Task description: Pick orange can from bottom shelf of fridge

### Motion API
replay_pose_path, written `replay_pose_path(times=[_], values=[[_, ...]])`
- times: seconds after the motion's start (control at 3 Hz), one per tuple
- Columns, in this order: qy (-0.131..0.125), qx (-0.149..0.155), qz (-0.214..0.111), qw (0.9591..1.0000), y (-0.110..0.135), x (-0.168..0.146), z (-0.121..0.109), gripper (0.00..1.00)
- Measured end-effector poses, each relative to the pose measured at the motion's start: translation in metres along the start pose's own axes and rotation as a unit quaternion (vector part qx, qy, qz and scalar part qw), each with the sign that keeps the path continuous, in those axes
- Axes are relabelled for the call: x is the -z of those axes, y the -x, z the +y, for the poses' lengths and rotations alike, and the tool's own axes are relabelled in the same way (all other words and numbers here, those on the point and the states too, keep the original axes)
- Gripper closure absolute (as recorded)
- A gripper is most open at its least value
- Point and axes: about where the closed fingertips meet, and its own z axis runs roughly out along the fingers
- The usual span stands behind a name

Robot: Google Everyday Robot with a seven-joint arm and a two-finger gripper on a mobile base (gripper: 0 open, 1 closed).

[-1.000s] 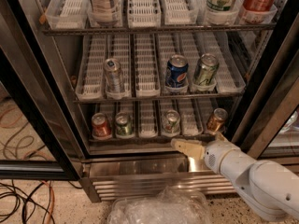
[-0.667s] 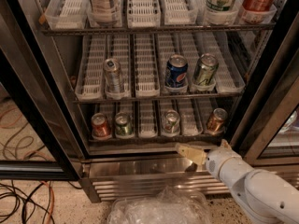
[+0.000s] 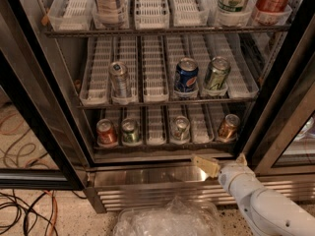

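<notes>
The orange can [image 3: 228, 127] stands upright at the right end of the bottom shelf [image 3: 157, 142] of the open fridge [image 3: 162, 73]. On the same shelf stand a red can [image 3: 106, 132], a green can [image 3: 130, 131] and a silver can [image 3: 180, 128]. My gripper [image 3: 222, 162] is below and in front of the shelf, just under the orange can, by the steel base. Its fingers [image 3: 205, 164] are spread apart and hold nothing.
The middle shelf holds a silver can [image 3: 119, 79], a blue can [image 3: 186, 75] and a green can [image 3: 216, 73]. Bottles stand on the top shelf. A black door frame [image 3: 283, 87] is at the right. Crumpled clear plastic [image 3: 167, 219] and cables [image 3: 24, 205] lie on the floor.
My gripper has drawn back to the right and slightly down, away from the shelf front. The cans have not moved.
</notes>
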Motion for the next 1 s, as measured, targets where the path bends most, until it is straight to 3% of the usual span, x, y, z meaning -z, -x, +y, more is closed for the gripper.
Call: replay_pose_path(times=[0.33,0.67,1.0], values=[[0.001,-0.003,0.0,1.0,-0.001,-0.001,0.001,0.0],[0.01,-0.028,-0.008,0.9995,-0.011,-0.016,0.01,0.0],[0.001,-0.06,-0.022,0.9979,-0.024,-0.033,0.012,0.12]])
